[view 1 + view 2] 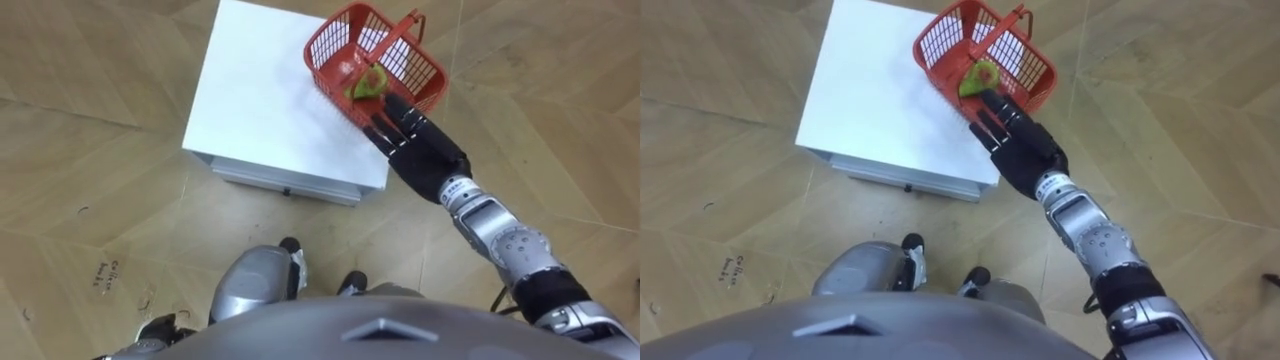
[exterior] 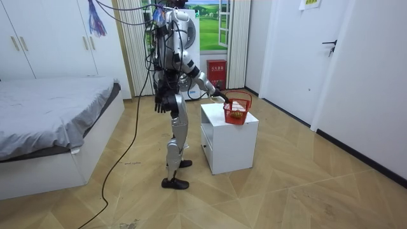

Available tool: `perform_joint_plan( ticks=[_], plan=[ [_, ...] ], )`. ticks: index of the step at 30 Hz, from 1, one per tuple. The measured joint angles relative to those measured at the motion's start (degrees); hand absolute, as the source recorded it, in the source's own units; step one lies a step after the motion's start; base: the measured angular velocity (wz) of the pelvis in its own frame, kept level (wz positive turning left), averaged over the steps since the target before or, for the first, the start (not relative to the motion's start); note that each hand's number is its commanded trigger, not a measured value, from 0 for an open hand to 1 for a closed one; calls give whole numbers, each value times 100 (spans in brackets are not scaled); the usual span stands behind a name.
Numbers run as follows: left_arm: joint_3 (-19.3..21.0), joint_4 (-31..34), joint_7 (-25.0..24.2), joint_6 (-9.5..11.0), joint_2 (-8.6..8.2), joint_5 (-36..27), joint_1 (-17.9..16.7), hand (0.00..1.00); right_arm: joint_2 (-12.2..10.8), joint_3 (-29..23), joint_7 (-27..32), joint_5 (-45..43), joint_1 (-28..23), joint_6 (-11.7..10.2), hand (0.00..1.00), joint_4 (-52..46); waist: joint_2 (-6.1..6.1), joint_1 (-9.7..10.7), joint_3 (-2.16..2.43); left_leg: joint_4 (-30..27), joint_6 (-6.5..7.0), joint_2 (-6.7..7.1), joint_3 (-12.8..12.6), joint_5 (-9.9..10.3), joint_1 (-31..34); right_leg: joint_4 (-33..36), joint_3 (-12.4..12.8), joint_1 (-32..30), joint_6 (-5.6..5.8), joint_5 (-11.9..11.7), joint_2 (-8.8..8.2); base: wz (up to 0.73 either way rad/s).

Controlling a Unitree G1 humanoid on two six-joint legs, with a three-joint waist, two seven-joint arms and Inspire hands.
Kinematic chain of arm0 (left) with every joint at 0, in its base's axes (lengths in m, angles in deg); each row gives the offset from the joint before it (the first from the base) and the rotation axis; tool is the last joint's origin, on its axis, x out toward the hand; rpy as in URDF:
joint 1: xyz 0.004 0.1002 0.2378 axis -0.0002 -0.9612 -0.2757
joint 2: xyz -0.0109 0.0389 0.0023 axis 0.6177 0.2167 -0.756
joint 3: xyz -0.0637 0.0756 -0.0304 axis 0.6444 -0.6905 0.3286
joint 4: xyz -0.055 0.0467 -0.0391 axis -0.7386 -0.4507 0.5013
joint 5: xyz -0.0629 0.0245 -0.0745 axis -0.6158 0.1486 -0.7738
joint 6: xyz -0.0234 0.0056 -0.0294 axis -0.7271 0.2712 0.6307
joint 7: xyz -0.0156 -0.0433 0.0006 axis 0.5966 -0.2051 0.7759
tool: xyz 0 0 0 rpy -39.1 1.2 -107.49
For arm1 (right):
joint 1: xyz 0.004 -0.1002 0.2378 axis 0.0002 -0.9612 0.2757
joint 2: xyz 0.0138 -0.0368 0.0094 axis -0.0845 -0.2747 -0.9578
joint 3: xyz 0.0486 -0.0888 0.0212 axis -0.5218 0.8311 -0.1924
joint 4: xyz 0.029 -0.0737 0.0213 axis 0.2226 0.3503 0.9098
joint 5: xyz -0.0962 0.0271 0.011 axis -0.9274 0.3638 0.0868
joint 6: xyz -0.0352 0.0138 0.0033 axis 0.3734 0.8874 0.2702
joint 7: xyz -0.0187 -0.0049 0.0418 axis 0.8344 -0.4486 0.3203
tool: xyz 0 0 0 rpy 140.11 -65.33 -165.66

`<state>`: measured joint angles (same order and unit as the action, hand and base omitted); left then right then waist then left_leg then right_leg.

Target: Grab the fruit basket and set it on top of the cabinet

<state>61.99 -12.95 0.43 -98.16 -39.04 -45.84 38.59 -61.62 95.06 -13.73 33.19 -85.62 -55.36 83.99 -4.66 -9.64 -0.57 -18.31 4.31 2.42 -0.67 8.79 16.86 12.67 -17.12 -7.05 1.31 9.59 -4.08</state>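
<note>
Right arm outstretched, right hand (image 1: pixel 418 142) straight-fingered; left hand (image 2: pixel 160 102) beside hip.

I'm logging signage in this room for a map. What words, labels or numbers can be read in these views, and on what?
Nothing here can be read.
Dark marks on the floor: they look like writing, too blurred.
Red box at the back of the room: print too small.
Sheet at the room view's upper right: too small.
Red basket, white table: no print seen.
</note>
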Motion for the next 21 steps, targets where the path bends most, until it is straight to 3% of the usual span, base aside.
perform_joint_plan(
  ticks=[9,13,17,21],
  plan=[
    [2,10,-30,38,-1,2,0,0,-13,-75,2,-75,-125,-128,0,-153,12,84,20,-43,-1,-4,-16,4,-3,1,7,0,-1,0,0,0],
    [47,12,-29,39,-2,14,7,0,-5,-236,2,-100,-354,-121,0,-232,16,174,88,-43,7,-14,-39,21,-4,18,14,3,0,0,-2,-2],
    [337,-4,60,65,-9,44,9,0,20,-513,34,-264,-533,-137,0,-258,14,313,91,-33,11,-44,-144,24,-82,49,127,26,-1,-1,9,-12],
    [495,-33,141,79,5,54,2,0,47,-700,84,-475,-767,-140,0,-235,34,515,61,32,4,-60,-220,42,-256,86,221,113,-4,-2,11,-15]
  ],
)
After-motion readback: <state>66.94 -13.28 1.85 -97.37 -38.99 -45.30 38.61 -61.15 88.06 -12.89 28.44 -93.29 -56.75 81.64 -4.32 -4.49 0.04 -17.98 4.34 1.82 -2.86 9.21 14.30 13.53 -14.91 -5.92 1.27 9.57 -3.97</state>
